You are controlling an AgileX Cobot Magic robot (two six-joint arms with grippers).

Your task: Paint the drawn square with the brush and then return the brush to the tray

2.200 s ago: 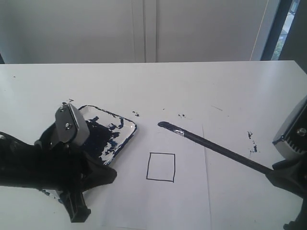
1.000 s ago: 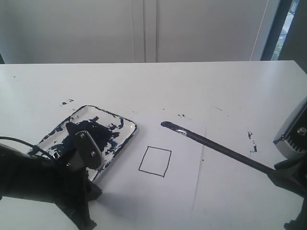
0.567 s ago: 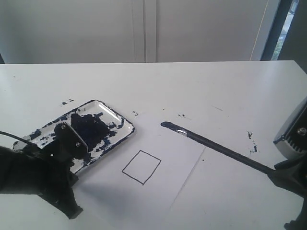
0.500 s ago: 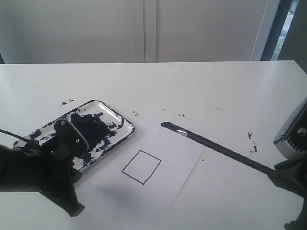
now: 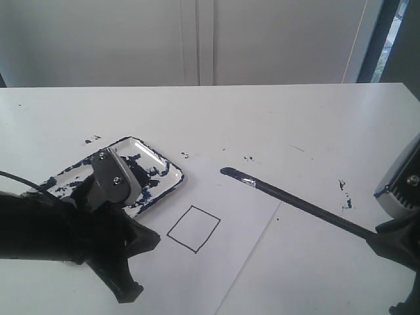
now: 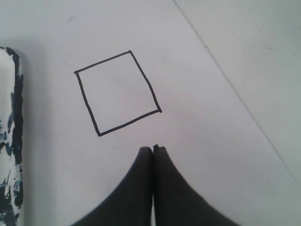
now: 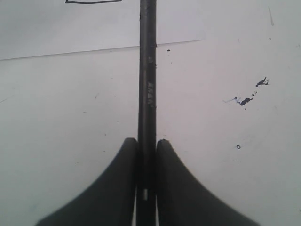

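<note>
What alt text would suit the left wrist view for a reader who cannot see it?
The left gripper, shut and empty, sits just short of the drawn square, a black outline with an unpainted white inside on white paper. The paint-smeared rim of the tray shows at one edge.

- You see the tray (image 5: 159, 156) glossy white, dark paint smeared across it.
- The brush (image 5: 295, 205): smooth black handle, silvery metal ferrule (image 5: 244, 179).
- The paper sheet (image 5: 239, 213) and table (image 5: 262, 118) before you look matt white.
- Your left gripper (image 6: 153, 149): matt black.
</note>
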